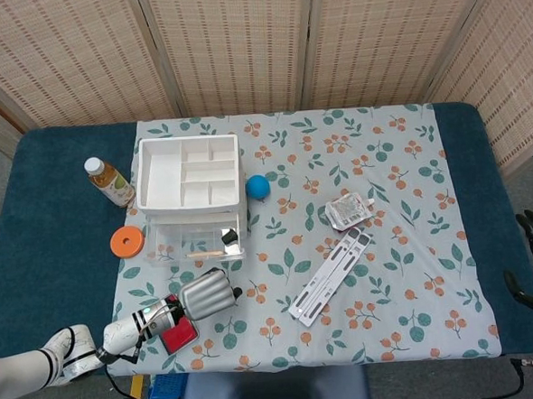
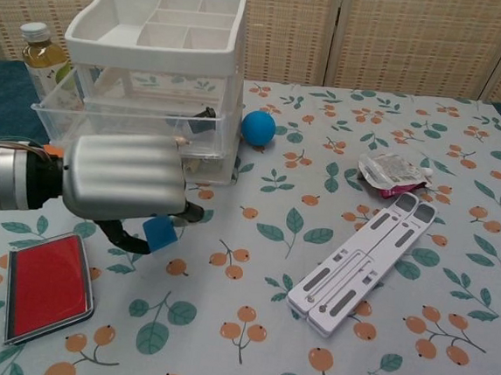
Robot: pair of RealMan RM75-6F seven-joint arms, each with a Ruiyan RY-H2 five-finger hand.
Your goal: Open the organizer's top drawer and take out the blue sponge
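Robot test room, wicker screens [image 1: 239,38], clothed table [image 1: 60,221]

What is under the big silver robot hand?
Under the left hand, a blue sponge pokes out, held in its dark fingers above the flowery tablecloth. The hand covers the sponge's top part.

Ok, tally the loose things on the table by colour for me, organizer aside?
Blue: 2, small blue sponge in the left hand, round blue ball.
Orange: 1, flat orange disc.
Red: 1, red rectangular case.
White: 2, folding white stand, crinkled white pouch.
Clear: 1, plastic bottle.
Total: 7.

Left hand [image 2: 126,181] holds the blue sponge [image 2: 159,231] before the organizer [image 2: 154,83].
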